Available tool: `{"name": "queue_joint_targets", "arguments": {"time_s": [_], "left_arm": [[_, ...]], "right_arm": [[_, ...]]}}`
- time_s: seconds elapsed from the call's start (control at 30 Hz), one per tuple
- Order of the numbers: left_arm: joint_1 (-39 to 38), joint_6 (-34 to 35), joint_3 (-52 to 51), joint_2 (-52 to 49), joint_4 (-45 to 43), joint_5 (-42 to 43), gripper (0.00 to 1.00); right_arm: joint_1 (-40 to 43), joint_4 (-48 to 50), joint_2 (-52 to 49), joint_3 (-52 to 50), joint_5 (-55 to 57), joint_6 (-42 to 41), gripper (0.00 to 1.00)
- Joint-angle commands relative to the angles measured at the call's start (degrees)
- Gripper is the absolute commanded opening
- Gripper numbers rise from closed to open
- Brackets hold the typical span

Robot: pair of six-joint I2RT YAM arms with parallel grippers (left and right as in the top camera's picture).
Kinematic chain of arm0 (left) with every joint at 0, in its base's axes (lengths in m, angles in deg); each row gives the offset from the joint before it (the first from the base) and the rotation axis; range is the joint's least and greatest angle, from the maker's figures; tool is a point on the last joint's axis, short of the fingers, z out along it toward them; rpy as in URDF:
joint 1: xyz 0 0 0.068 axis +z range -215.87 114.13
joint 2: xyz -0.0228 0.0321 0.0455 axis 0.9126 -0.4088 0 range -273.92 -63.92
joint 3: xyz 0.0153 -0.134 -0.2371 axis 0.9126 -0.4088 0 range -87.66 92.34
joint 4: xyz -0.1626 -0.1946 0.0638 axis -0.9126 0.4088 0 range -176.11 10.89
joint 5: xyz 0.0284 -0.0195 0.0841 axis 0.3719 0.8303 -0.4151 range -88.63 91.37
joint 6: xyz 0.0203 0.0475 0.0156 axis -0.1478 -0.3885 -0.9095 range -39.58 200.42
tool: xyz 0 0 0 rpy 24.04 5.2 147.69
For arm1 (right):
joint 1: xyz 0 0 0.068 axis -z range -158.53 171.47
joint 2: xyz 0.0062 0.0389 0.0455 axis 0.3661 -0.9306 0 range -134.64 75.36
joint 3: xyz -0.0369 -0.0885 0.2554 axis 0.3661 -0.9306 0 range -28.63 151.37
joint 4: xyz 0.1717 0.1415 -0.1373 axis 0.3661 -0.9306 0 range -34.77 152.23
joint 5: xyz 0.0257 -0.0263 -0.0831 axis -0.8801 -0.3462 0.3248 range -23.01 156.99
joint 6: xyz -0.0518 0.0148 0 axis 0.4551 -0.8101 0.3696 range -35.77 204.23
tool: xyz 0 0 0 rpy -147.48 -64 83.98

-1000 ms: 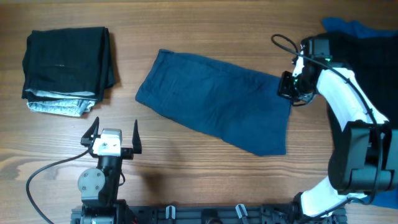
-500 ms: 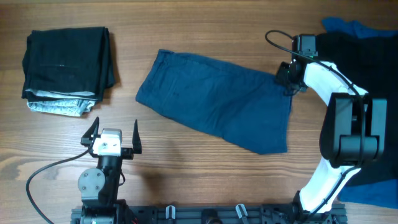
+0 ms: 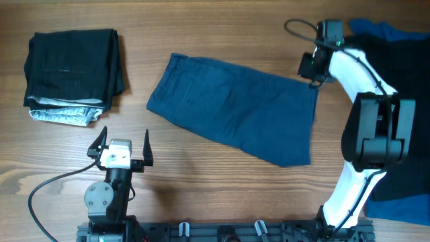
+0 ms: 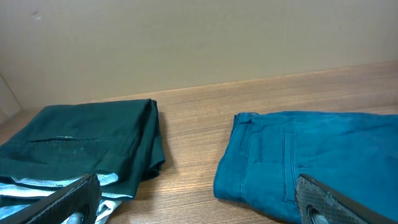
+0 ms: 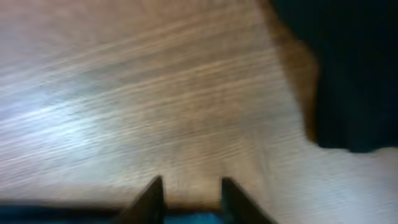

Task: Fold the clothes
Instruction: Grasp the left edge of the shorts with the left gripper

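The left arm (image 3: 102, 197) sits folded low at the near edge of the worktop (image 3: 215, 185), left of centre, with its wrist pointing toward the far edge. The left tool (image 3: 123, 140) is spread wide, its fingers (image 4: 320, 198) well apart with nothing between them. The right arm (image 3: 349, 70) rises from the near right corner and stretches toward the far right, its white forearm angled leftward. The right tool (image 3: 310, 68) points down at the worktop. Its fingers (image 5: 153, 196) are parted by a narrow gap, and the wrist view is blurred.
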Motion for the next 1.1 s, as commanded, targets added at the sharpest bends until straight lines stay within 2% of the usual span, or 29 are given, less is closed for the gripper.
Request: {"name": "queue_joint_targets", "arguments": {"time_s": [0.0,0.07,0.17,0.3,0.4,0.5,0.57,0.73,0.83,0.9,0.93,1.07], "left_arm": [[-0.3,-0.9,-0.5,0.2,-0.2,0.6,1.00],[-0.3,-0.9,-0.5,0.2,-0.2,0.6,1.00],[-0.3,-0.9,-0.5,0.2,-0.2,0.6,1.00],[-0.3,-0.9,-0.5,0.2,-0.7,0.7,1.00],[-0.3,-0.8,-0.4,0.2,-3.7,8.2,1.00],[-0.3,5.1,4.4,-0.6,-4.0,10.6,1.00],[-0.3,5.2,9.3,-3.2,-1.5,10.5,1.00],[-0.3,5.2,30.5,-24.7,11.6,10.6,1.00],[-0.3,3.2,52.6,-50.1,29.7,10.6,1.00],[-0.3,0.3,63.2,-64.0,37.7,10.6,1.00],[-0.3,-0.4,67.6,-72.6,38.2,10.4,1.00],[-0.3,1.5,69.9,-87.3,33.9,14.8,0.99]], "right_arm": [[0.1,-9.7,3.3,8.0,0.0,0.3,0.43],[0.2,-14.4,4.8,8.2,-0.7,-0.9,0.44],[0.5,-20.8,5.4,8.2,-7.9,-0.8,0.46],[0.6,-24.4,5.4,8.2,-8.9,-0.2,0.47],[0.7,-26.4,5.4,8.2,-8.9,1.1,0.49],[0.7,-27.6,5.4,8.2,-8.9,1.1,0.49],[0.7,-27.8,5.4,8.2,-8.9,1.1,0.50],[0.7,-27.7,5.4,8.2,-8.9,1.1,0.56],[0.7,-27.6,5.4,8.2,-8.9,1.0,0.65],[0.7,-27.5,5.4,8.2,-8.9,1.1,0.68],[0.7,-27.5,5.4,8.2,-8.9,1.1,0.69],[0.7,-27.5,5.4,8.0,-7.5,1.1,0.70]]}}
